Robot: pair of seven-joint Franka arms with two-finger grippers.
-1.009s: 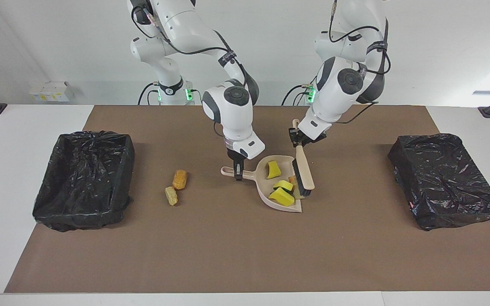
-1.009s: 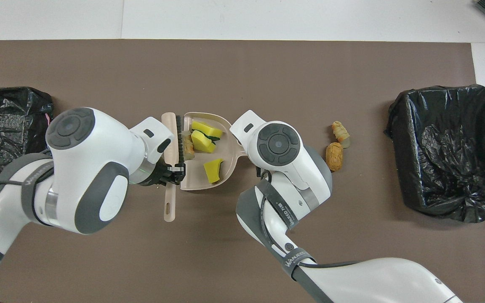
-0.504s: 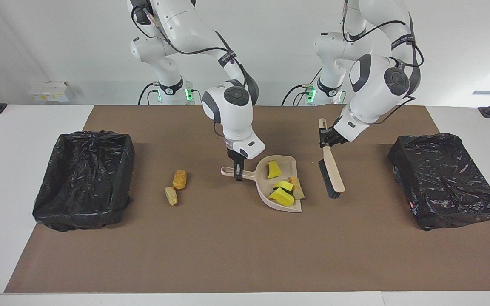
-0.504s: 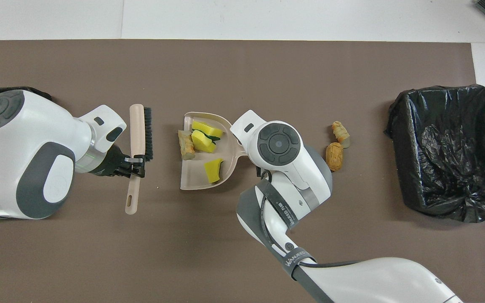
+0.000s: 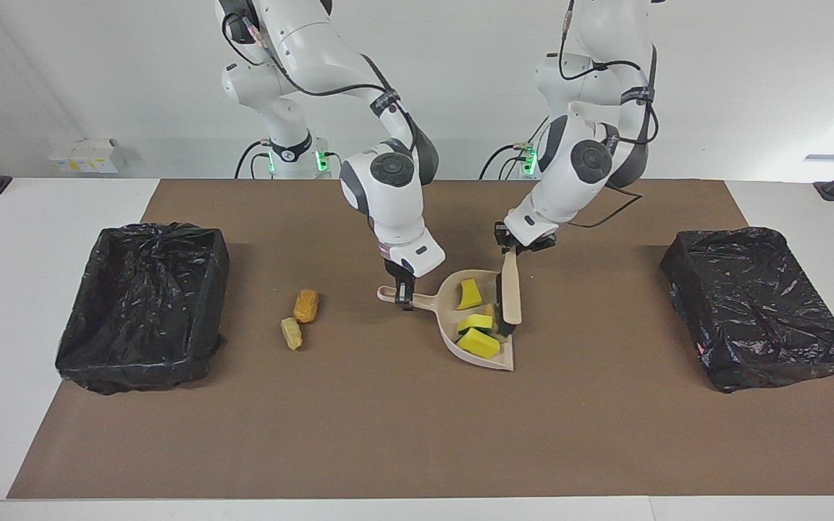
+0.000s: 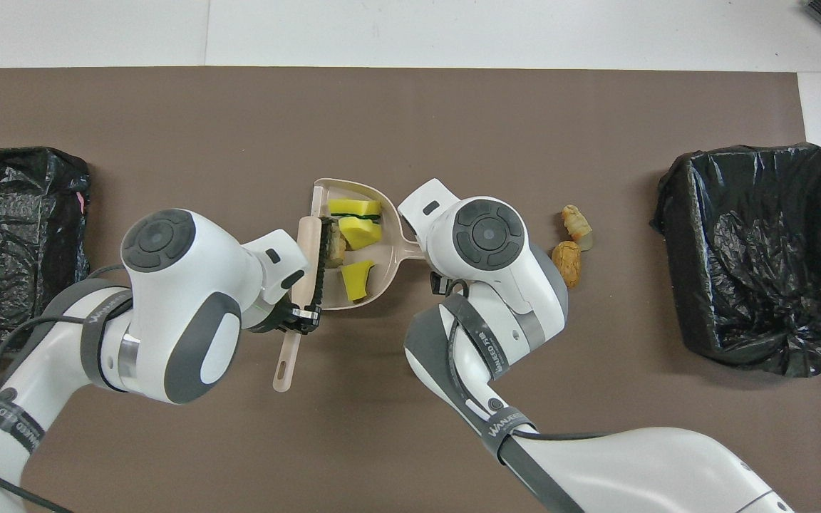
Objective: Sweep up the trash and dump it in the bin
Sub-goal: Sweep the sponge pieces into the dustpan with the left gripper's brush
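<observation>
Trash (image 5: 478, 333) is sitting mostly in the beige dustpan (image 5: 493, 359): three yellow foam chunks plus an orange-tan lump pressed against the brush (image 5: 510, 297) bristles. Two more scraps, an orange-tan lump (image 5: 306, 305) and a pale crinkled piece (image 5: 291, 333), are lying on the brown mat (image 5: 388, 434) between the dustpan and the black-lined bin (image 5: 143, 304) at the right arm's end of the surface. Right tool (image 5: 405, 295) is clamping the dustpan handle, pan resting on the mat. Left tool (image 5: 510, 247) is gripping the brush by its handle, brush head lying across the pan's open edge, bristles facing the trash. Second black-lined bin (image 5: 754, 304) is sitting at the left arm's end, well apart from the pan.
</observation>
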